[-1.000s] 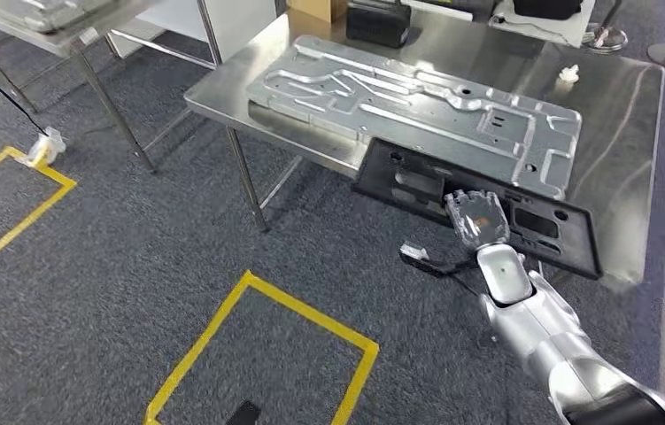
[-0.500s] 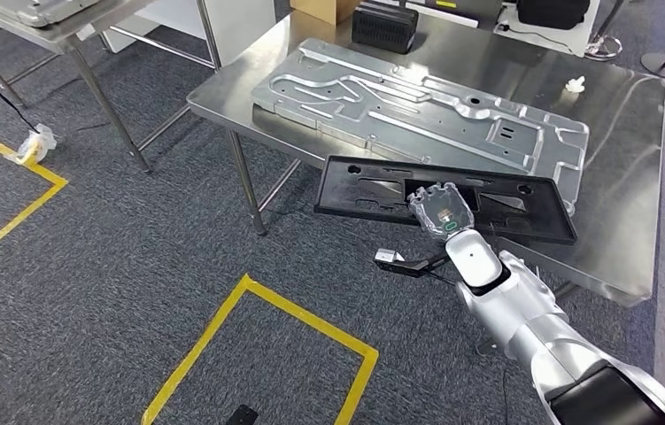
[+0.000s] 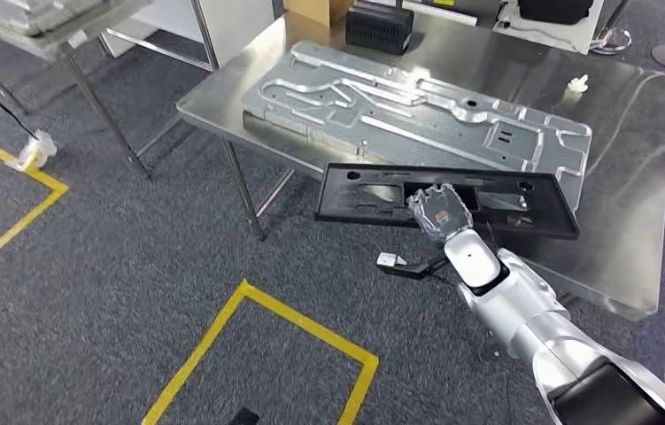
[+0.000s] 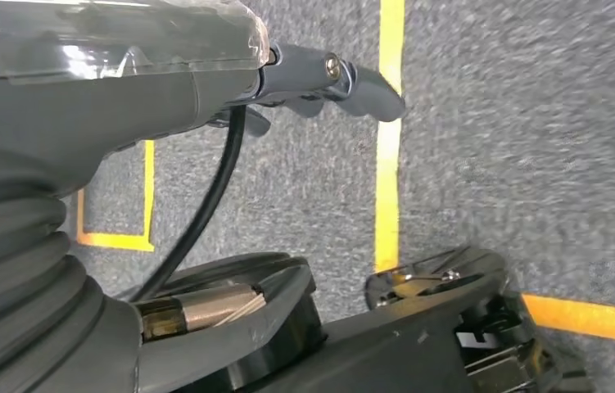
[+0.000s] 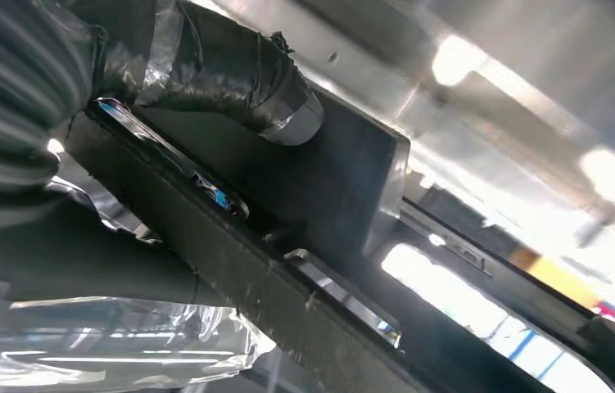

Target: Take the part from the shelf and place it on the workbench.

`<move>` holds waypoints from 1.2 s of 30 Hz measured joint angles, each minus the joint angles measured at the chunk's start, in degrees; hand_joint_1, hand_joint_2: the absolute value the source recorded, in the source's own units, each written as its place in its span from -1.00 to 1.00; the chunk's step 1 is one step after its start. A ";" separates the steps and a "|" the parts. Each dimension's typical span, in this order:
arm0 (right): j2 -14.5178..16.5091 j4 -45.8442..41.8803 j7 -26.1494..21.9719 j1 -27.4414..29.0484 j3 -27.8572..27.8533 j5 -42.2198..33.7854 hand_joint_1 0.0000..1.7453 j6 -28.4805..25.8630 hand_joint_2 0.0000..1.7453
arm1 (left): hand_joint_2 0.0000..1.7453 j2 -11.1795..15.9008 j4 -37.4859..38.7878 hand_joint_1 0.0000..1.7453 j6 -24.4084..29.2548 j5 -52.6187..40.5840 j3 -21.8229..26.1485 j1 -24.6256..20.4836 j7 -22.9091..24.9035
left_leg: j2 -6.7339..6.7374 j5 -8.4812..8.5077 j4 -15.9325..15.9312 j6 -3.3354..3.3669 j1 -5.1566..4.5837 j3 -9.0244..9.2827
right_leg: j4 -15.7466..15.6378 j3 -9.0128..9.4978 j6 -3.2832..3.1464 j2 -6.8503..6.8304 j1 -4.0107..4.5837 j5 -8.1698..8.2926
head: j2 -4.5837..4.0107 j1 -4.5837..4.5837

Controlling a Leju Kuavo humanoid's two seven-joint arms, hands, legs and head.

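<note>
Over the steel desk's (image 3: 630, 221) near edge, the right hand (image 3: 440, 212) grips the long black part (image 3: 373, 188), just beside a large grey metal panel (image 3: 417, 111).

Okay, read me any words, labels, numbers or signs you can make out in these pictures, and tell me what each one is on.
No text here can be read.
White label strip on the black box at the workbench's far edge: too small and blurred.
Black part held by the right hand: no lettering legible.
Large metal panel: stamped shapes, no readable marks.
Yellow floor tape: plain lines, no words.
</note>
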 joint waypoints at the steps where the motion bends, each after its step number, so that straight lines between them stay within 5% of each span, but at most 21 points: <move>1: -0.01 0.00 0.32 -0.14 0.02 -0.15 1.00 -0.15 1.00 | 1.00 0.01 0.00 -1.00 0.02 0.00 0.02 -0.01 0.03 | 0.02 -1.24 3.33 -0.30 0.13 -1.88 | -0.10 0.46 -0.25 0.02 -0.02 -0.27 | 0.00 -0.07; 3: -0.09 0.01 1.03 -0.32 0.05 -0.32 1.00 -0.46 1.00 | 1.00 0.01 0.00 -1.00 0.07 0.01 0.12 -0.02 0.13 | 0.02 -3.16 9.93 -0.72 0.38 -6.05 | -0.11 1.29 -0.43 0.03 -0.04 -0.89 | 0.00 -0.12; 5: -0.34 0.01 1.65 -0.50 0.05 -0.41 1.00 -0.66 1.00 | 1.00 0.01 0.00 -1.00 0.18 -0.01 0.22 -0.04 0.23 | 0.03 -1.35 10.80 -0.78 0.50 -7.75 | -0.09 2.21 -0.28 0.08 -0.06 -1.58 | 0.00 -0.12; 7: -0.59 0.01 1.94 -1.16 0.04 -0.48 1.00 -0.81 1.00 | 1.00 0.03 0.00 -1.00 0.24 -0.03 0.27 0.00 0.35 | 0.03 3.78 4.06 -0.47 0.50 -5.63 | -0.08 3.26 0.04 0.21 -0.14 -2.35 | 0.00 -0.11; 9: -0.85 -0.01 2.05 -2.36 0.01 -0.49 1.00 -0.96 1.00 | 1.00 0.06 0.00 -1.00 0.24 -0.04 0.28 0.13 0.46 | -0.06 6.73 -2.44 0.05 0.23 -2.92 | -0.09 3.75 0.58 0.41 -0.02 -2.92 | 0.00 -0.10; 14: -1.87 -0.31 1.97 -4.98 -0.22 -0.49 1.00 -0.97 1.00 | 1.00 0.10 0.00 -1.00 0.20 -0.07 0.29 0.17 0.78 | -0.17 6.17 -5.20 1.45 0.11 -1.46 | 0.39 3.51 2.03 0.31 0.04 -3.99 | 0.00 -0.03; 18: -2.53 -0.66 1.87 -6.79 -0.57 -0.49 1.00 -0.87 1.00 | 1.00 0.10 0.00 -1.00 0.09 -0.09 0.30 -0.07 0.83 | -0.08 5.54 -5.77 2.71 0.06 -0.31 | 13.01 -3.23 2.12 0.06 0.15 -8.95 | 0.00 -0.01; 20: -2.92 -0.66 1.71 -6.76 -0.61 -0.49 1.00 -0.76 1.00 | 1.00 0.09 0.00 -1.00 0.03 -0.09 0.30 0.02 0.88 | -0.25 4.85 -5.59 2.85 0.00 0.47 | 15.53 -5.48 2.15 0.04 0.16 -7.75 | 0.00 0.01; 23: -3.17 -0.67 1.62 -6.83 -0.73 -0.56 1.00 -0.76 1.00 | 1.00 0.09 0.00 -1.00 0.02 -0.14 0.29 0.04 0.91 | -0.46 3.44 -5.08 2.50 -0.12 1.78 | 6.19 -2.78 1.77 -0.11 0.29 -0.39 | 0.00 0.02; 24: -3.19 -0.68 1.62 -6.92 -0.78 -0.60 1.00 -0.79 1.00 | 1.00 0.08 0.00 -1.00 0.01 -0.17 0.30 -0.05 0.91 | -0.46 3.09 -4.91 2.29 -0.21 1.95 | 3.22 -1.61 1.53 -0.17 0.46 0.75 | 0.01 -0.01; 27: -3.19 -0.76 1.62 -6.89 -0.84 -0.66 1.00 -0.86 1.00 | 1.00 0.06 0.00 -1.00 0.00 -0.21 0.30 -0.27 0.93 | -0.41 2.63 -4.86 1.62 -0.32 1.93 | 0.52 -0.42 0.91 -0.14 0.84 0.27 | 0.01 -0.13; 30: -3.30 -0.92 1.67 -6.86 -0.94 -0.89 1.00 -0.87 1.00 | 1.00 0.08 0.00 -1.00 0.00 -0.22 0.29 -0.29 0.94 | -0.30 1.13 -2.83 0.70 -0.25 1.26 | -0.21 0.62 0.23 -0.01 0.20 -0.07 | 0.00 -0.21; 34: -3.32 -1.10 1.70 -6.48 -0.98 -1.24 1.00 -0.89 1.00 | 1.00 0.09 0.00 -1.00 0.00 -0.26 0.29 -0.40 0.95 | -0.25 -2.58 10.28 -0.25 0.36 -6.43 | -0.45 2.14 -0.30 0.04 -0.01 -1.07 | 0.00 -0.37; 36: -3.32 -1.09 1.69 -6.07 -0.98 -1.32 1.00 -0.89 1.00 | 1.00 0.09 0.00 -1.00 0.00 -0.33 0.29 -0.45 0.96 | -0.22 0.02 9.93 -0.35 0.53 -7.68 | -0.43 3.03 -0.14 0.10 -0.08 -1.76 | 0.00 -0.37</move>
